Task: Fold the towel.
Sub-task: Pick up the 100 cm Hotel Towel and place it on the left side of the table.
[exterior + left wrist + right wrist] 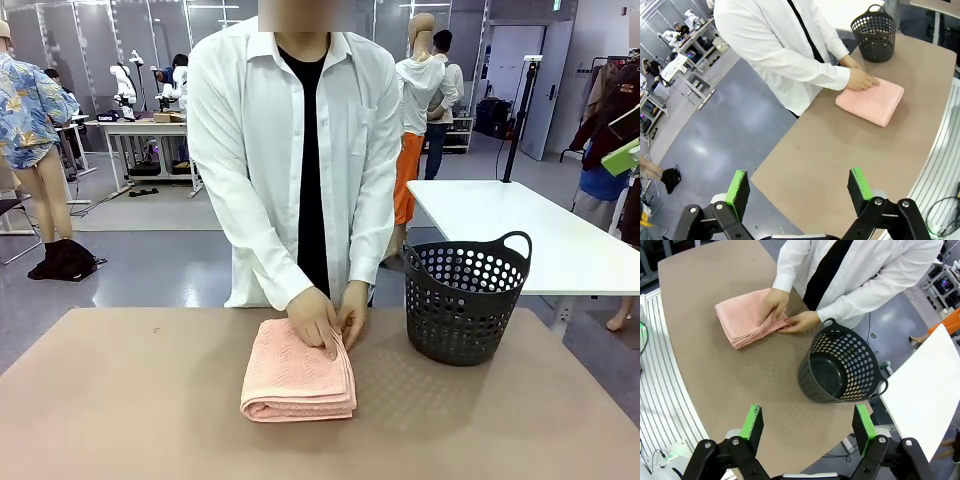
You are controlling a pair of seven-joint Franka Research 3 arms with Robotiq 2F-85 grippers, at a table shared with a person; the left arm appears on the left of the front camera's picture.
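Note:
The salmon-pink towel [298,380] lies folded into a thick rectangle on the brown table [130,410], in front of the person. Both of the person's hands [325,318] rest on its far edge. The left wrist view has the towel [871,101] far ahead, with the left gripper [799,186] open, high above the table's near edge and holding nothing. In the right wrist view the towel [742,320] sits to the left of the basket, and the right gripper [808,426] is open and empty, well clear of the cloth.
A dark perforated plastic basket [464,300] stands empty on the table to the right of the towel; the right wrist view looks into the basket [840,367]. A white table [520,230] stands behind it. The person in a white shirt [295,150] stands at the far edge.

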